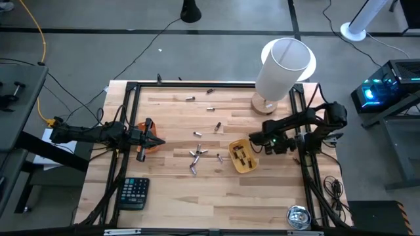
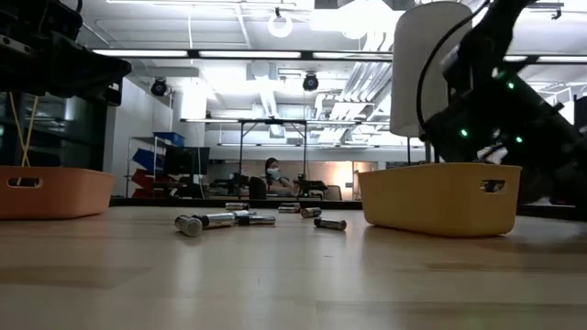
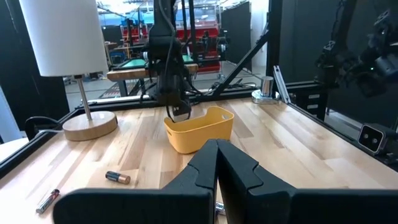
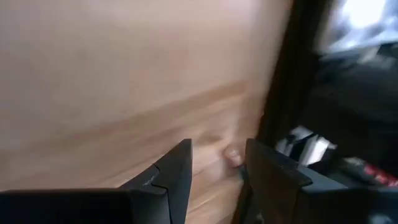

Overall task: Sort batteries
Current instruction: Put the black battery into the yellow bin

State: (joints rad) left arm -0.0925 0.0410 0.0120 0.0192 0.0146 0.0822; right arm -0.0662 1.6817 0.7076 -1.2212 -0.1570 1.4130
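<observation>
Your right gripper (image 1: 254, 139), fingers apart and empty, sits just right of the yellow plastic tray (image 1: 243, 156); the small silvery and dark cylinder batteries (image 1: 197, 155) lie left of it at frame centre, axes mixed; the left gripper (image 1: 159, 140), pinched closed, is nearer to them.

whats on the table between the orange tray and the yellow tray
In the high view, loose small cylindrical batteries lie on bare wood between the small orange tray and the small yellow tray; the low view shows them too.
</observation>
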